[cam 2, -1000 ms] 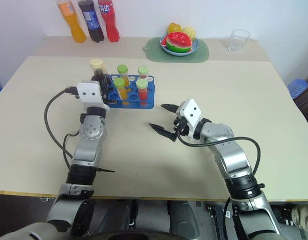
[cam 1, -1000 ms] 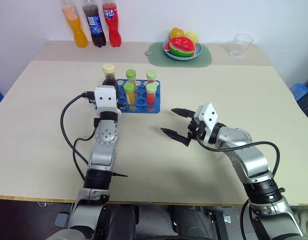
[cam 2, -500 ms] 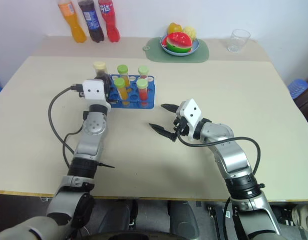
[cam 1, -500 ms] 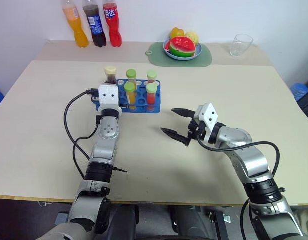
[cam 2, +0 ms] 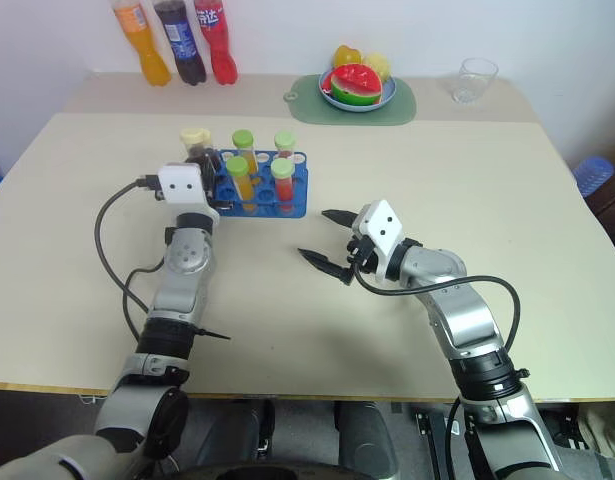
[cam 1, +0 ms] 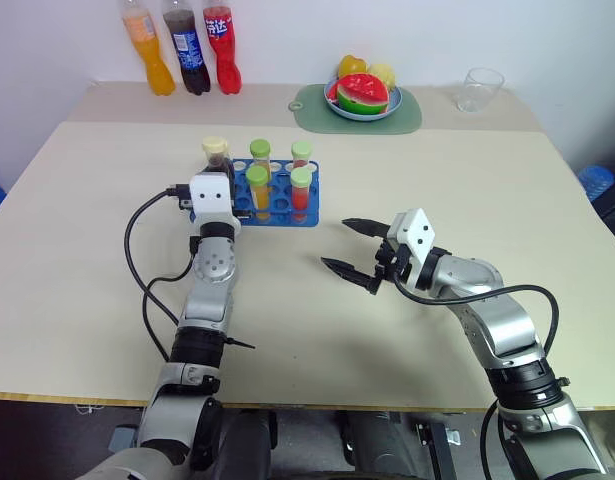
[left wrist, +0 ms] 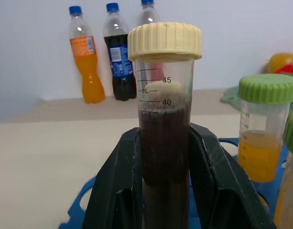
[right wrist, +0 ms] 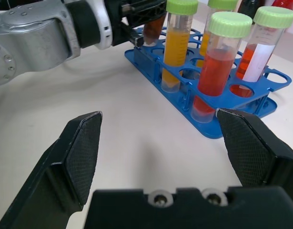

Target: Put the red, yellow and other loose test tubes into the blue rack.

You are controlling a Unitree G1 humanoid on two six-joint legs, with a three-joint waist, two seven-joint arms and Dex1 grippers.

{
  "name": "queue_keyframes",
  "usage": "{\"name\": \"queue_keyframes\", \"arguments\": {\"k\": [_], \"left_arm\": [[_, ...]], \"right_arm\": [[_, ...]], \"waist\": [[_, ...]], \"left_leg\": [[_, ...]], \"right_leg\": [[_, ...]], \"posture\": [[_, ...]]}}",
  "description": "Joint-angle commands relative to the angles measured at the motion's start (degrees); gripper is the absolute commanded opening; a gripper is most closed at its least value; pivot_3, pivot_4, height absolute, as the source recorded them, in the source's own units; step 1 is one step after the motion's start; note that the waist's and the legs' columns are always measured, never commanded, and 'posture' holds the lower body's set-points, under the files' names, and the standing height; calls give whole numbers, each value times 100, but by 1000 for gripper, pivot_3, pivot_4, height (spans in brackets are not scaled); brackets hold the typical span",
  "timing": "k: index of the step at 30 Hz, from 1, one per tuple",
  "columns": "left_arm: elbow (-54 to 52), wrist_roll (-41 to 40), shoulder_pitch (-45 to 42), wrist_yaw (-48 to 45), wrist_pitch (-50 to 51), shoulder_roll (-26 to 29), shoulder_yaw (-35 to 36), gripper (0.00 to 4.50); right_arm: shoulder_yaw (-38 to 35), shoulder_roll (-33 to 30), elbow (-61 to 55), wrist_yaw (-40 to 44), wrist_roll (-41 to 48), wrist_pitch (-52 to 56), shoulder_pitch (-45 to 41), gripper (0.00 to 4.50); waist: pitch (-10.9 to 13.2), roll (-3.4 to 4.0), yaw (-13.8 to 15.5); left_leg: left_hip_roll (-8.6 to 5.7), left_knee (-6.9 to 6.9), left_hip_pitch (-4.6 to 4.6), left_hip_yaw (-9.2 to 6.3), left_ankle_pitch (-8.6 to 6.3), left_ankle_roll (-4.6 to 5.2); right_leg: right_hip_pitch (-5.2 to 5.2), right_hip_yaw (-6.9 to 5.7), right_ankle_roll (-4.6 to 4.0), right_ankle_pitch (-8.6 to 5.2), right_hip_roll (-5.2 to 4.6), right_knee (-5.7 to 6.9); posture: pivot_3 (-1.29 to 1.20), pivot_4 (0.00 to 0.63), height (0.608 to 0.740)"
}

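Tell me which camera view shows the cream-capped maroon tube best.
The left wrist view: the maroon tube stands upright, clamped by the left tool, its cream cap and printed scale plain. Both eye views show it small at the blue rack's left end. The right wrist view shows a sliver of it past that tool.

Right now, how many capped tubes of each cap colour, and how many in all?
Green caps: 4, all standing in the blue rack, e.g..
Cream caps: 2, the dark maroon tube held by the left gripper over the rack's edge and another just behind it.
Total: 6.
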Motion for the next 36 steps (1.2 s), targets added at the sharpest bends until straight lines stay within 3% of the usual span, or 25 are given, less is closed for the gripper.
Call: {"name": "queue_keyframes", "arguments": {"k": [1, 4, 11, 14, 16, 20, 25, 30, 36], "left_arm": [[-172, -144, 134, -110, -325, -28, 58, 782], [-107, -195, 196, -163, -439, -42, 67, 782], [-380, -438, 322, -401, -537, -18, 119, 4076], [-691, -562, 444, -574, -444, 21, 130, 4076], [-1684, -1116, 907, -1160, 59, 461, 361, 4076], [-3318, -2222, 1867, -2408, 1595, 1743, 664, 4076], [-3791, -2886, 3321, -3977, 2832, 3551, 1580, 4076], [-3834, -3203, 3979, -4495, 3246, 3977, 2118, 4076], [-3943, -3309, 4022, -4348, 3570, 3860, 2416, 4076]], "right_arm": [[-16, 20, -46, 18, -28, -148, -86, 4247], [-12, 26, -37, 39, -33, -150, -100, 4247], [-112, -41, -106, 111, -2, -92, -106, 4247], [-196, -92, -142, 143, 47, -57, -108, 4247], [-527, -278, -215, 200, 274, 154, -153, 4247], [-1284, -964, 15, 440, 672, 477, -112, 4247], [-1929, -1766, 537, 813, 772, 592, 191, 4247], [-2138, -2095, 946, 1020, 761, 410, 371, 4247], [-2054, -2107, 1105, 1095, 645, 196, 378, 4247]], "waist": [[0, 0, 9], [0, 0, 12], [0, 0, 6], [0, 0, 12], [0, 0, -19], [1, 3, -25], [1, 4, -11], [2, 4, -6], [2, 5, -20]], "left_leg": [[0, 0, 0, 0, 0, 0], [0, 0, 0, 1, 0, 0], [0, 0, 0, 0, 0, 0], [0, 0, 0, 0, 0, 0], [0, 0, -1, -1, 0, 0], [11, -11, 0, 0, 0, 0], [10, -12, 26, 6, -4, 8], [13, -13, 30, 10, -7, 12], [15, -15, 44, 11, -7, 13]], "right_leg": [[0, 0, 0, 0, 0, 0], [0, 0, 0, 0, 0, -1], [0, 0, 0, 0, 1, 0], [0, 0, 0, 0, 1, -1], [0, 0, 0, 0, 1, 0], [-5, 2, -3, -2, 5, 0], [24, 2, -5, -3, 6, -6], [27, 2, -9, -6, 9, -10], [38, 4, -9, -6, 11, -9]], "posture": [[0, 150, 734], [0, 150, 734], [0, 150, 734], [0, 150, 734], [0, 150, 734], [0, 150, 734], [0, 150, 734], [0, 150, 734], [0, 150, 734]]}}
